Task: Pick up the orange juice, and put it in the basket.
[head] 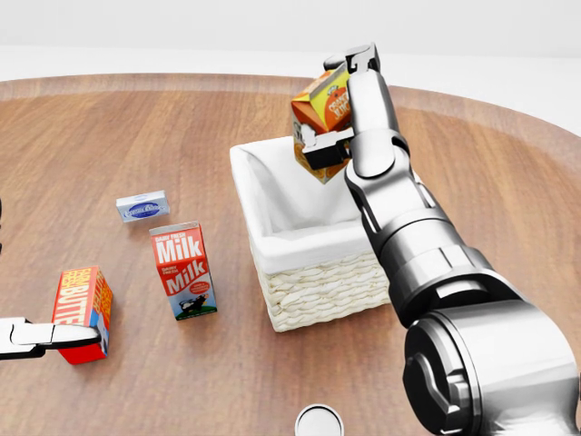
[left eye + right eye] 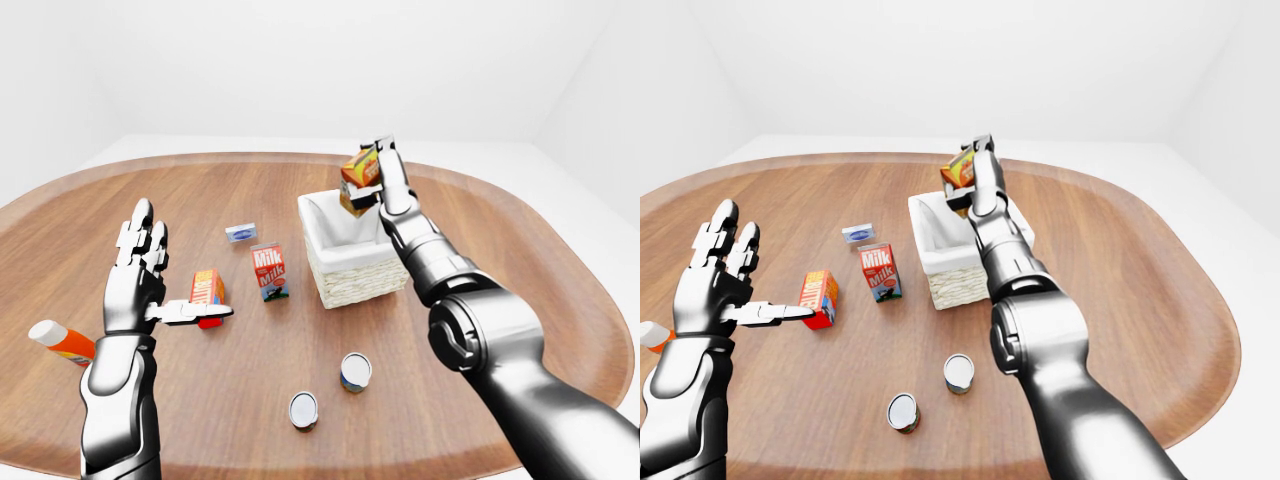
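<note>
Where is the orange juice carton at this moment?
In the head view, the orange juice carton is at top centre, held tilted in the right hand above the top right part of the basket, not yet inside it.

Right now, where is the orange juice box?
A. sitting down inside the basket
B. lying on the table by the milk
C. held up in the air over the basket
C: the right robot hand grips the orange juice above the basket, not yet inside.
</note>
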Controlling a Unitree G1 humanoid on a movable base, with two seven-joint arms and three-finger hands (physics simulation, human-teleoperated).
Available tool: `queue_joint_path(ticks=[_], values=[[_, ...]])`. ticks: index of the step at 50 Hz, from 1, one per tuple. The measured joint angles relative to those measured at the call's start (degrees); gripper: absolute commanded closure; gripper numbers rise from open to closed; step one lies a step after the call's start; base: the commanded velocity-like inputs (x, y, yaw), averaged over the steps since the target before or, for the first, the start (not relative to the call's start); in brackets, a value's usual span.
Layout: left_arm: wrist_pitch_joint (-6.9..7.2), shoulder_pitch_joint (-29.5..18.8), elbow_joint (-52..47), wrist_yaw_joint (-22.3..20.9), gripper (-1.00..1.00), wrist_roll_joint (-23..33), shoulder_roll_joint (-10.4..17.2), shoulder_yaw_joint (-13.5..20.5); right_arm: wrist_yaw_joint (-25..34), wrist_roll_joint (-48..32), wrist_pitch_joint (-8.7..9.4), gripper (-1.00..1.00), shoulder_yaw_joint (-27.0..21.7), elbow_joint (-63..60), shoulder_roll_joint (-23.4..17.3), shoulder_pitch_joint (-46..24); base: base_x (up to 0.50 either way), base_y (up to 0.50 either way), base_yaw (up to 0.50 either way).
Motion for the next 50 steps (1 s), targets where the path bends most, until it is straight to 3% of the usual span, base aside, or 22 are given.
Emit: queue_joint_path(ticks=[50], values=[[0.0, -0.1, 0.2, 0.1, -1.0, -0.1, 0.1, 0.0, -1.4, -1.2, -1.31, 1.0, -0.4, 0.1, 1.4, 3.2, 0.0, 0.0, 0.0]])
